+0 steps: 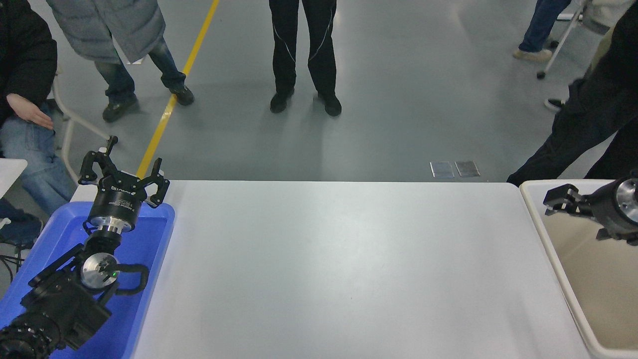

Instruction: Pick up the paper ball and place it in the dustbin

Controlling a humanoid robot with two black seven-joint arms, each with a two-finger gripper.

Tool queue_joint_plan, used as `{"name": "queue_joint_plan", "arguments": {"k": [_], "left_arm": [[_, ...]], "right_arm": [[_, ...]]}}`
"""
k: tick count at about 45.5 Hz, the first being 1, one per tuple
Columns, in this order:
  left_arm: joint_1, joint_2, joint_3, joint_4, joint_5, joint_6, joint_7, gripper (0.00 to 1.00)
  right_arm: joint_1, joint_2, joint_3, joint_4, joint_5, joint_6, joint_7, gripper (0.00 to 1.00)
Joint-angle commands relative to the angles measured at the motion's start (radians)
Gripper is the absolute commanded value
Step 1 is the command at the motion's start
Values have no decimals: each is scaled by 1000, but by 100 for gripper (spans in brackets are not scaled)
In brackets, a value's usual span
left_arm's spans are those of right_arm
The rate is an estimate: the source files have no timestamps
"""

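— Where's the tan paper ball?
— Not visible. The right black gripper (560,199) hangs above the cream plastic dustbin (532,199), fingers apparently empty; open or closed, I can't tell.
— Next?
— Probably withdraw; drop looks done.

White table (339,269) bearing blue tray (149,259), beige dustbin (548,249)

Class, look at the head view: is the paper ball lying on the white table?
No: the white table shows only bare surface, with the blue tray at its left and the dustbin at its right.
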Motion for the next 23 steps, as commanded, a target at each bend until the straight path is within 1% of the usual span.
{"name": "queue_joint_plan", "arguments": {"k": [1,16,23], "left_arm": [[0,0,0,-1,0,0,0,98],[0,0,0,0,0,0,0,98],[-1,0,0,-1,0,0,0,98]], "right_arm": [[236,123,65,56,51,197,0,100],[443,312,69,72,113,197,0,100],[454,324,69,69,114,197,0,100]]}}
